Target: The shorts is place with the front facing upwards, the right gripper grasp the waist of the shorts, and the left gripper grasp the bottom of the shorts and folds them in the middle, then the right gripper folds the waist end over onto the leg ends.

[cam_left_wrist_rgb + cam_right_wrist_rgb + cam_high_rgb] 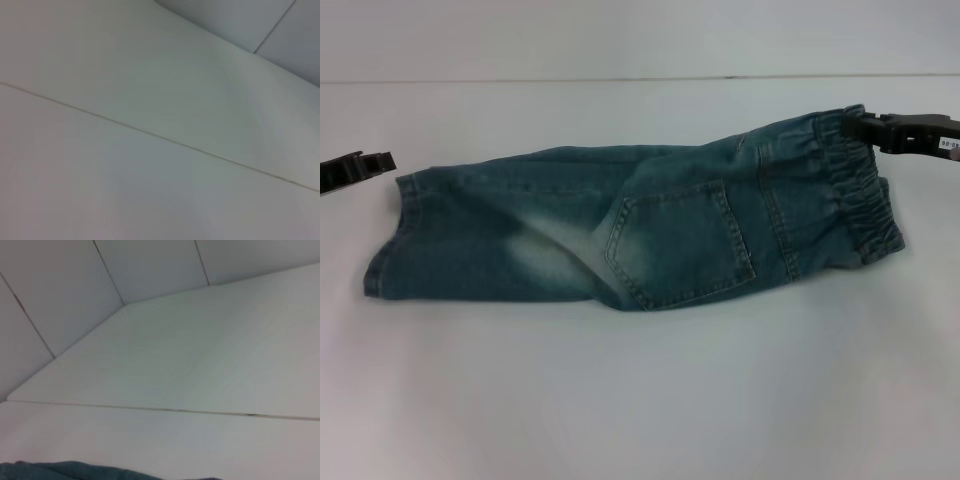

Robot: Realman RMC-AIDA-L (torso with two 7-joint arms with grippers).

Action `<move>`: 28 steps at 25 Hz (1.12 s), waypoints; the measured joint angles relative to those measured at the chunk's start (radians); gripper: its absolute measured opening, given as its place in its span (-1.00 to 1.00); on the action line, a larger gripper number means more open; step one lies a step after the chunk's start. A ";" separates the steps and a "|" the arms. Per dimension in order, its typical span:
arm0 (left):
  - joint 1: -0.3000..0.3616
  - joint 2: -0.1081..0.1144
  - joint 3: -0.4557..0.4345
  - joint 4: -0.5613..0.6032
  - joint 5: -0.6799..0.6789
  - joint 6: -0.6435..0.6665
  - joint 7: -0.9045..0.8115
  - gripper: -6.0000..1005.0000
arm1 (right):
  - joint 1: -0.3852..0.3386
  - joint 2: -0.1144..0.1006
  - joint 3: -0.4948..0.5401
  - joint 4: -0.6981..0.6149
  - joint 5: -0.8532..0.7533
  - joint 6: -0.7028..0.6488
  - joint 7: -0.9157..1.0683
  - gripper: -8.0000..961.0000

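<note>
The blue denim shorts [650, 225] lie on the white table, folded lengthwise, with a back pocket [682, 238] facing up. The elastic waist [865, 190] is at the right and the leg ends [390, 240] at the left. My right gripper [860, 128] is at the far corner of the waist, opening at the band, which rises slightly toward it. My left gripper [365, 166] hovers just beyond the far corner of the leg ends, apart from the cloth. A strip of denim [75, 471] shows at the edge of the right wrist view.
The white table [640, 400] spreads out around the shorts. A thin seam [620, 78] runs across its far part, short of the pale wall. The left wrist view shows only white surface and a seam [150, 134].
</note>
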 joint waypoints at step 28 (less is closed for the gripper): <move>0.154 -0.039 0.039 0.045 -0.291 0.472 0.356 0.84 | 0.135 -0.104 -0.302 -0.441 -0.501 -0.483 0.638 0.96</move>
